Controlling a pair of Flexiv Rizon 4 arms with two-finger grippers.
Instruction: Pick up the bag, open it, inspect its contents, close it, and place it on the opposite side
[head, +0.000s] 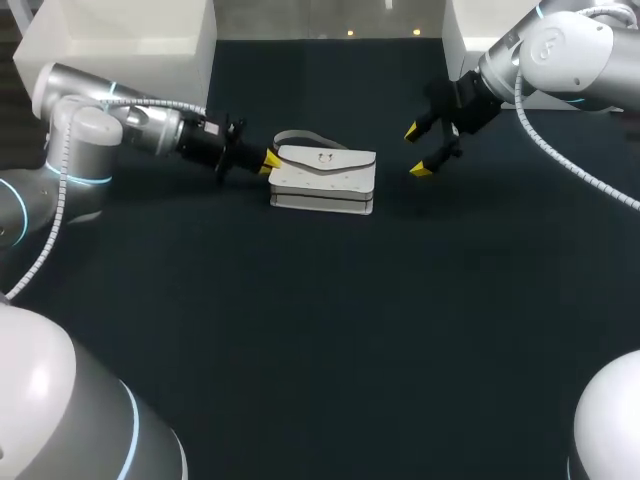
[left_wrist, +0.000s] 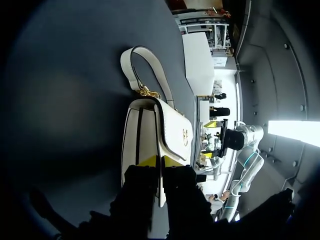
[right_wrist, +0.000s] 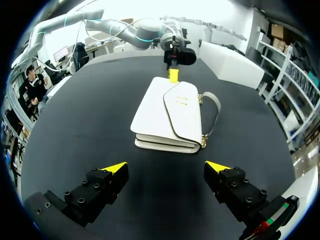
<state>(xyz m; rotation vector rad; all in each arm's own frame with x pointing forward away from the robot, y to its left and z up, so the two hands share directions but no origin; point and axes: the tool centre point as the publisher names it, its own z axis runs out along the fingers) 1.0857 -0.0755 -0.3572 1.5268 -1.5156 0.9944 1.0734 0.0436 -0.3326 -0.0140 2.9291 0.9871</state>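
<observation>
While the bag (head: 322, 178) lies flat, flap closed, near the table's (head: 300, 340) far edge in the head view, every step but the left tool's grip appears outstanding. Left wrist view: left tool (left_wrist: 161, 161) clamped on its end. Right wrist view: right tool (right_wrist: 166, 167) spread, clear of it.

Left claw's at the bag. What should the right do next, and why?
Probably ease the right claw toward the bag: it hangs open, short of it, while the left claw seems to pinch the far edge, flap shut.
</observation>
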